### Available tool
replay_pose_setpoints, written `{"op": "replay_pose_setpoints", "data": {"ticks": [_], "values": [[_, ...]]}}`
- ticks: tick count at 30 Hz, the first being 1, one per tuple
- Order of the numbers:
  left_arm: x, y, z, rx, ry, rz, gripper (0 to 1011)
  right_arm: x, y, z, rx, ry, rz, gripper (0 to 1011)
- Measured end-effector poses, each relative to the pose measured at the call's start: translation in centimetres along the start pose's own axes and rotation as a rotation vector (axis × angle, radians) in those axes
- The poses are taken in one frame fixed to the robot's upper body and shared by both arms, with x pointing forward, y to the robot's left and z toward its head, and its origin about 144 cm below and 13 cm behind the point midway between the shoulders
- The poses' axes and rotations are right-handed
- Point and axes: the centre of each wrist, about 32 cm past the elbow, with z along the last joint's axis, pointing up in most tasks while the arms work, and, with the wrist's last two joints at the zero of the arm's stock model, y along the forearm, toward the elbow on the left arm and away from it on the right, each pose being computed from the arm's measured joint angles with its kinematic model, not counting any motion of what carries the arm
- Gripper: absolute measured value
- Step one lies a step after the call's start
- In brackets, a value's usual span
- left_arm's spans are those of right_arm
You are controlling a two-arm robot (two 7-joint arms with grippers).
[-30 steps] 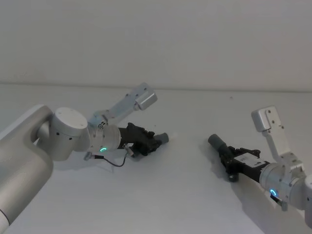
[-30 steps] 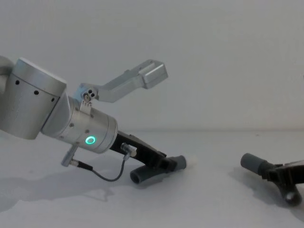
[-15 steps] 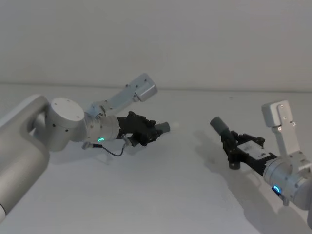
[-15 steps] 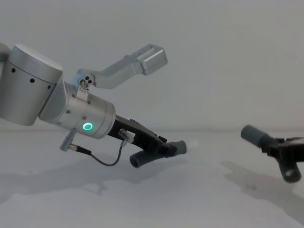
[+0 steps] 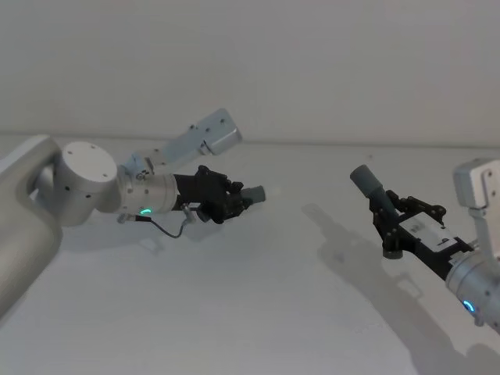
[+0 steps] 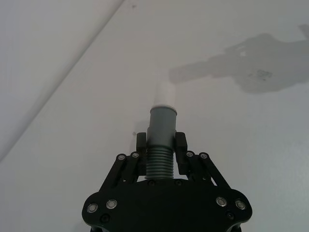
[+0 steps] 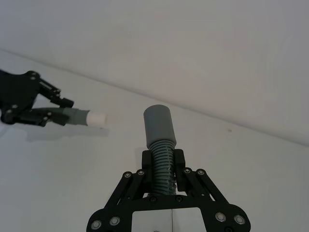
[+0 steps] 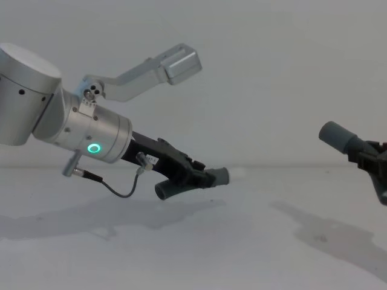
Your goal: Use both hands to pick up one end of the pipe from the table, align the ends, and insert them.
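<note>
Both pieces are up off the tabletop (image 5: 258, 312). The left gripper (image 5: 231, 200), over the left half towards the far edge, is clamped on the ribbed body of the tipped piece (image 5: 248, 194). Its white tip (image 6: 164, 94) points toward the right side. The right gripper (image 5: 388, 217), nearer the right edge, is closed round the socket piece (image 5: 366, 181), whose mouth is aimed up and away, well apart from the tip. To do this well, swing the socket round until both axes share one line and match the heights. Then close the gap slowly and push straight, no twisting.
</note>
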Motion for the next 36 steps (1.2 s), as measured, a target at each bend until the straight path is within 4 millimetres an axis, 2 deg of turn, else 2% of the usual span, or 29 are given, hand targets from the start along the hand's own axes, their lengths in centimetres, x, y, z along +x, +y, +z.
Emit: {"op": "replay_pose_setpoints", "data": {"ticks": [17,36], "values": [[2.0,1.6,0.5,-0.11,-0.15,-0.11,333,1.9,-2.0,0.6,0.023,-0.086,0.199,265],[2.1,3.9,2.1,-0.192,-0.317,-0.221,333,2.4,-2.3,2.3,0.023,-0.152,0.416,265]]}}
